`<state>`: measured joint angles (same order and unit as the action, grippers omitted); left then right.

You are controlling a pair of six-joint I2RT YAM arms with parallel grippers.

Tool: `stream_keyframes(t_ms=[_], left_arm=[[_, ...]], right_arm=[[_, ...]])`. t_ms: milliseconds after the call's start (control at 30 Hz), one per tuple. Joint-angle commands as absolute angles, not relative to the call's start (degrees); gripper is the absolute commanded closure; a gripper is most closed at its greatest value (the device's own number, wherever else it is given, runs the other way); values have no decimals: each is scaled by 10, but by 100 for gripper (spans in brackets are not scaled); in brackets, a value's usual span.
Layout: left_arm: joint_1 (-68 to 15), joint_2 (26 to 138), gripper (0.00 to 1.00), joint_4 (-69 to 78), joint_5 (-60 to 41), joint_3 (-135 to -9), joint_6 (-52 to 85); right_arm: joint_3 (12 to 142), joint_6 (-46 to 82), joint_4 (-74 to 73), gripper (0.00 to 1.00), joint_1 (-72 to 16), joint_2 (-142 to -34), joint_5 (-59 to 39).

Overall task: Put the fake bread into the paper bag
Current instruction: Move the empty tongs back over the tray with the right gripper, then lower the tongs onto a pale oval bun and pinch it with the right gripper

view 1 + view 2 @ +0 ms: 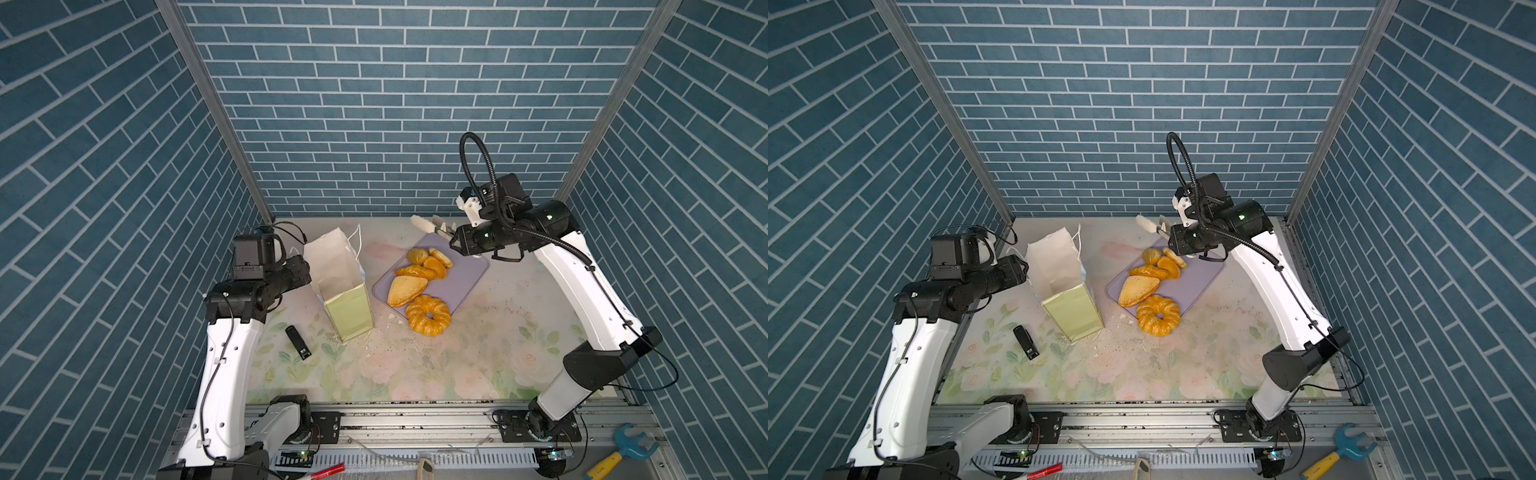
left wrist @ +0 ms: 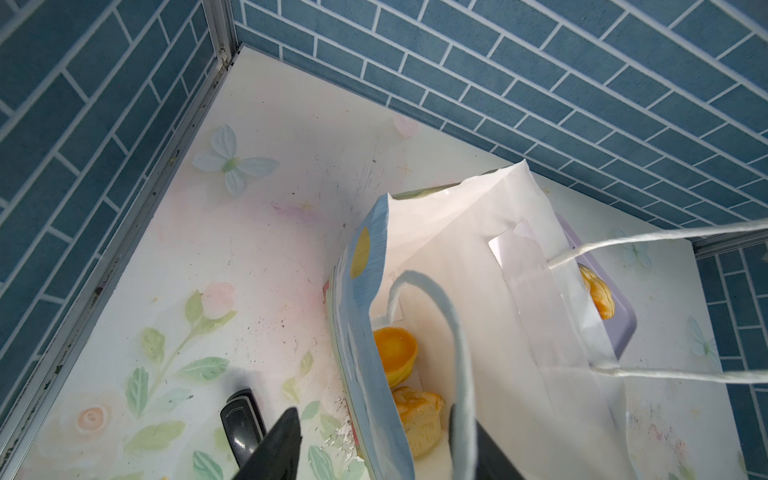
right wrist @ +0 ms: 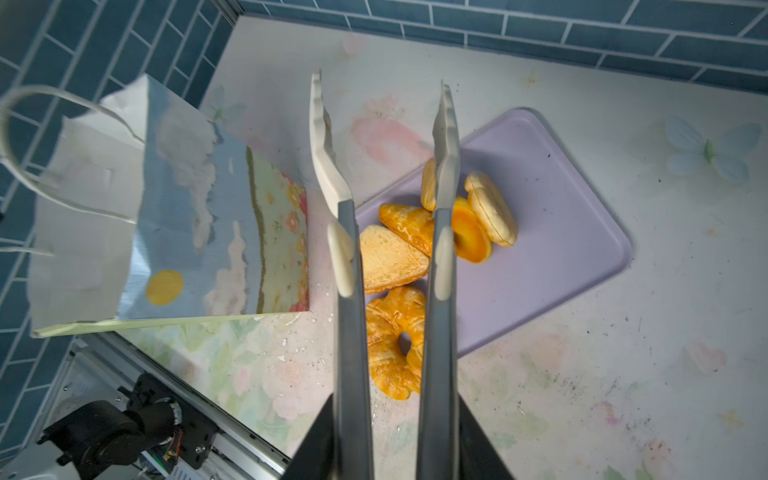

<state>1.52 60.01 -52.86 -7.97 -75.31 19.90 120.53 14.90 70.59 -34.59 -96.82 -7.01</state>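
The paper bag point(image 1: 349, 311) stands upright and open at the left of the table. Two pieces of fake bread, an orange tart shell point(image 2: 397, 349) and a pale roll point(image 2: 417, 415), lie inside it. My left gripper point(image 2: 386, 449) is open and straddles the bag's left wall, with one finger point(image 2: 282, 444) outside. More fake bread lies on the lavender tray point(image 1: 465, 274): a toast slice point(image 1: 405, 290), small buns point(image 1: 417, 255) and rolls point(image 1: 441, 257). A ring croissant point(image 1: 428, 315) overhangs the tray's near edge. My right gripper point(image 3: 397, 440) is shut on metal tongs point(image 3: 444, 166). Their cream tips stand apart and empty above the tray's far end.
A small black device point(image 1: 298, 336) lies on the floral table left of the bag, with white crumbs point(image 1: 374, 340) beside the bag's base. A blue-and-yellow toy spanner point(image 1: 623, 449) and a red marker point(image 1: 328, 471) rest on the front rail. Brick walls close three sides.
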Motion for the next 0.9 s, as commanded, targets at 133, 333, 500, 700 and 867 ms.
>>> stream_keyframes(t_ms=[133,333,500,700,867], left_arm=[[16,591,41,-541,-68,-757,198],[16,584,41,-545,-63,-748,203],[16,583,41,-543,-62,-744,207],[16,583,41,-543,-62,-743,210],[16,581,41,-544,-62,-743,211]], right_arm=[[1197,106,686,64,-346,-1046,-38],[1181,90,667,65,-346,-1089,-15],[1170,81,653,66,-346,-1111,-9],[1154,82,634,66,-346,-1131,-18],[1136,85,620,67,-347,-1132,-17]])
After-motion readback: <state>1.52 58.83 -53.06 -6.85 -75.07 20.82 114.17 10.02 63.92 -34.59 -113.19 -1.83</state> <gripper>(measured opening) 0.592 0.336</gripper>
